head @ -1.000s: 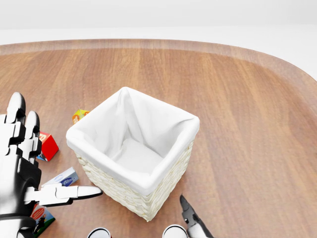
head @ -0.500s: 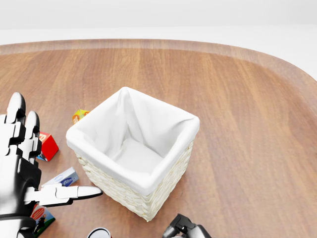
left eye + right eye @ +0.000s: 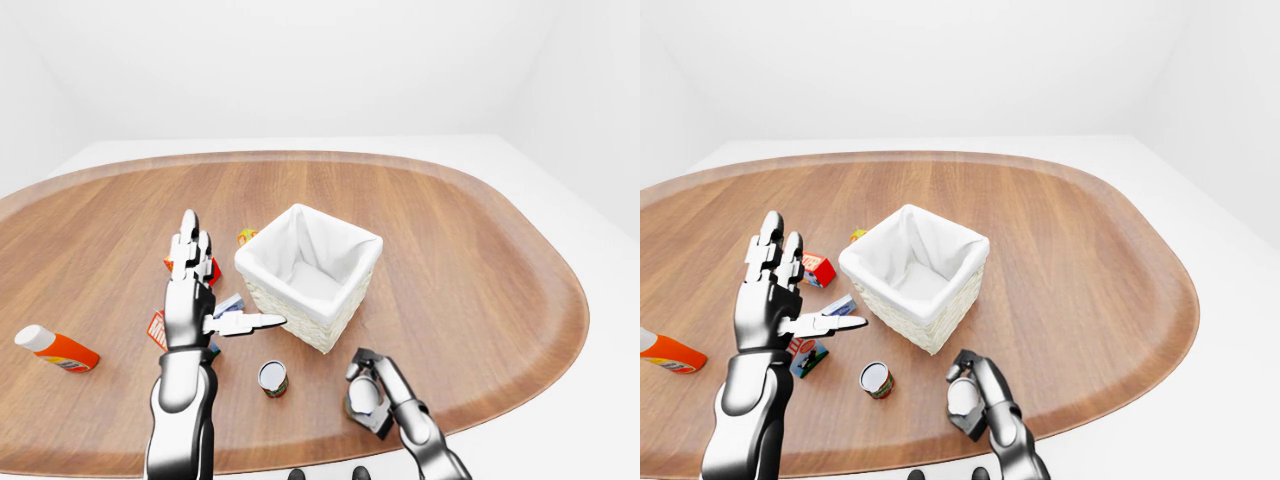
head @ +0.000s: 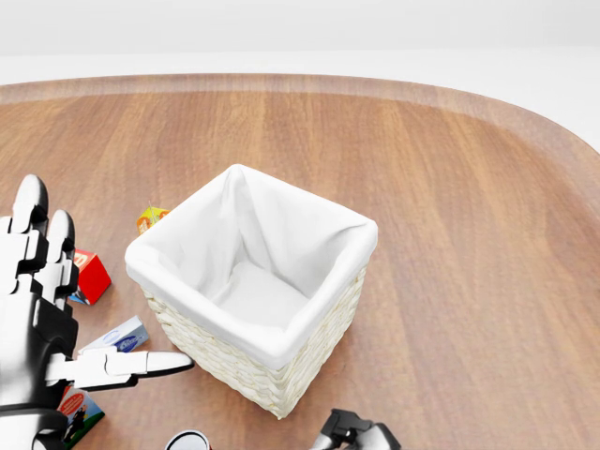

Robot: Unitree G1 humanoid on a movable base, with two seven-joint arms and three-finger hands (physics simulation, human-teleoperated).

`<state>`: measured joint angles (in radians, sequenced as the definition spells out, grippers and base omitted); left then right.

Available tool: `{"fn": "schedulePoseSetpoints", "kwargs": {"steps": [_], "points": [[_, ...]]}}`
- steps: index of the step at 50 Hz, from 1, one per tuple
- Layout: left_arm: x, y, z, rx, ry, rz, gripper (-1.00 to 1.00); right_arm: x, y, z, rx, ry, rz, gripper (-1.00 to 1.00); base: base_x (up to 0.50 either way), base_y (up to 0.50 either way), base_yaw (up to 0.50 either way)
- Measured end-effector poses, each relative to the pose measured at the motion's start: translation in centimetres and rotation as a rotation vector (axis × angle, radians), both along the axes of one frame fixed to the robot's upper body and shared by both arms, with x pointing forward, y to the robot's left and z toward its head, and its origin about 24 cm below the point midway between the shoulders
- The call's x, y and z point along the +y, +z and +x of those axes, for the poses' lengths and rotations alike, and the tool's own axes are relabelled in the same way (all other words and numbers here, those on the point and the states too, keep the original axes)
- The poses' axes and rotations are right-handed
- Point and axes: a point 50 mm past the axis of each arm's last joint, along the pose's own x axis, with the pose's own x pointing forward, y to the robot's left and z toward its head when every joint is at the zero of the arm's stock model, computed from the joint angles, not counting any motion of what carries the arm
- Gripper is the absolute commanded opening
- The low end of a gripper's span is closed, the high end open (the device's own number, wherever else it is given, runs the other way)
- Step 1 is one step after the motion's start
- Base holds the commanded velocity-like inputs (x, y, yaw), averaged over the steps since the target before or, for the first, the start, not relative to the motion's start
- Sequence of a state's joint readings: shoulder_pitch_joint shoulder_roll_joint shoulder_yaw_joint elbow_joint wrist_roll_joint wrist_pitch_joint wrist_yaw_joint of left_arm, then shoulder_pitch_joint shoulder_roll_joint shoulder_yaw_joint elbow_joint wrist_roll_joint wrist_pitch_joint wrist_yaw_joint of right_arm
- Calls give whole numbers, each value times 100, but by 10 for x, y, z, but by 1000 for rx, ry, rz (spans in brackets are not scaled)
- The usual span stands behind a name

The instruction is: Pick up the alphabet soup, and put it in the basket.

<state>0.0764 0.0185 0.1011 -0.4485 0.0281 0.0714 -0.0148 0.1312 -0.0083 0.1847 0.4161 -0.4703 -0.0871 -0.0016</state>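
Two cans near the counter's bottom edge: right hand (image 3: 975, 398) has its fingers wrapped round a white-topped alphabet soup can (image 3: 962, 397), low by the white-lined wicker basket (image 3: 308, 272) (presumably gripped for lifting). Left hand (image 3: 192, 290) raised, fingers spread, clear of the work.

the head view looks steeply down and close, so the white-lined wicker basket (image 4: 255, 286) fills its middle and the far curved edge of the wooden table (image 4: 450, 141) runs across its top. the left-eye and right-eye views sit higher and farther off, facing the same way, and take in nearly the whole oval table, both arms and the white room. all three share the basket, which sits further left in the right-eye view.
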Motion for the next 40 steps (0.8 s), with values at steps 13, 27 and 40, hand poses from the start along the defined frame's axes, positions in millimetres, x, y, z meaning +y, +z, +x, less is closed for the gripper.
{"fn": "schedulePoseSetpoints", "kwargs": {"steps": [13,27,40], "points": [[0,1,0,-2,1,-1,100,-6,12,3,-65,-28,-1,-100,0,0,0],[1,0,1,-2,0,-2,100,-15,34,8,-151,-57,34,-100,0,0,0],[1,0,0,-2,-1,-3,100,-22,58,14,-243,-85,86,-100,0,0,0]]}}
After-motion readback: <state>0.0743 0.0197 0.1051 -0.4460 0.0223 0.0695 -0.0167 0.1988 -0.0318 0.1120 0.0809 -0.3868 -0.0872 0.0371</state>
